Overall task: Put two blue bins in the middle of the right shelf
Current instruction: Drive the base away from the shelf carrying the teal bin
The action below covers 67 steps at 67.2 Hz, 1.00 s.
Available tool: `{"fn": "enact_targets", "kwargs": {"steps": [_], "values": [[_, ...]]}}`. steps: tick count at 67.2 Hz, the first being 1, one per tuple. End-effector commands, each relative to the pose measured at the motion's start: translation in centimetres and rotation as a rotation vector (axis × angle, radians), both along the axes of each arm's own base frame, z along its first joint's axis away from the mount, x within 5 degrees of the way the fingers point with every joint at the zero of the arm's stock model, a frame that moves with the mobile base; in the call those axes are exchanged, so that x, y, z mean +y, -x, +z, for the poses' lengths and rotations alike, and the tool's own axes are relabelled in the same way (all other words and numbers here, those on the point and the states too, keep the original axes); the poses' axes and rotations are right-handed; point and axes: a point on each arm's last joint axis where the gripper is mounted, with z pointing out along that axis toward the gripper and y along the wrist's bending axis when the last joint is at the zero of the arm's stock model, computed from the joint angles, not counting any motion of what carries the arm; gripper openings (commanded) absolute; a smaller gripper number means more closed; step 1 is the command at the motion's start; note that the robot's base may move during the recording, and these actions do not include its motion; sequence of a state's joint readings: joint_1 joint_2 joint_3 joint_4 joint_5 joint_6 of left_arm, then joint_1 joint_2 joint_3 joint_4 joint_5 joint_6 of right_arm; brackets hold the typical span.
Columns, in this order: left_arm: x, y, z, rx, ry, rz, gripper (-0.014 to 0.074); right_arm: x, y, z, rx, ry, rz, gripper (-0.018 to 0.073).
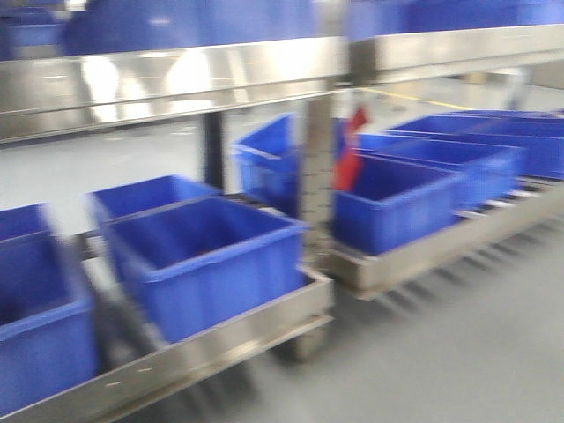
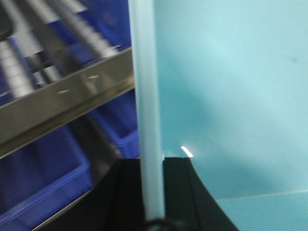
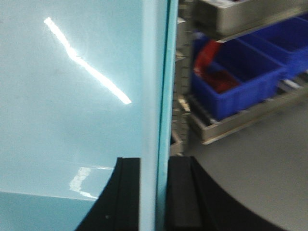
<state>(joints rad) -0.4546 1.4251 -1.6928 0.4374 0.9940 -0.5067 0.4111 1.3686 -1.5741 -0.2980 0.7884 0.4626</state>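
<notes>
The bin wall (image 2: 231, 96) is pale cyan, shelf bins (image 1: 207, 264) dark blue, rails (image 1: 176, 79) silvery, one blurred object (image 1: 350, 159) seemingly red.

The left gripper (image 2: 153, 195), black with 2 flat matte fingers (image 2: 126, 197), sits at the bottom of the left wrist view. Its jaws press on either face of an upright pale cyan-blue plastic bin wall (image 2: 147, 96), 1 finger on each side. The right gripper (image 3: 155, 192) takes the same pose on a like wall. Its 2 black fingers (image 3: 183, 192) clamp the thin rim edge between them, with no gap showing.
</notes>
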Motion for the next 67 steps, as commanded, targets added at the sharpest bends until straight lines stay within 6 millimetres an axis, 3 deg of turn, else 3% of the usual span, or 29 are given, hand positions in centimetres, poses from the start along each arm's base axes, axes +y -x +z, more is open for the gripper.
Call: {"fn": "enact_targets", "kwargs": {"steps": [1,67], "values": [[0.07,0.08,1.30,-0.093,0.004,-0.023,-0.0111,0.00,0.56,2.26,-0.152,-0.031,0.036,-0.0165],[0.07,0.08,1.30,-0.093,0.004,-0.023,-0.0111,0.00,0.56,2.26,-0.152,-0.031,0.036,-0.0165]]}}
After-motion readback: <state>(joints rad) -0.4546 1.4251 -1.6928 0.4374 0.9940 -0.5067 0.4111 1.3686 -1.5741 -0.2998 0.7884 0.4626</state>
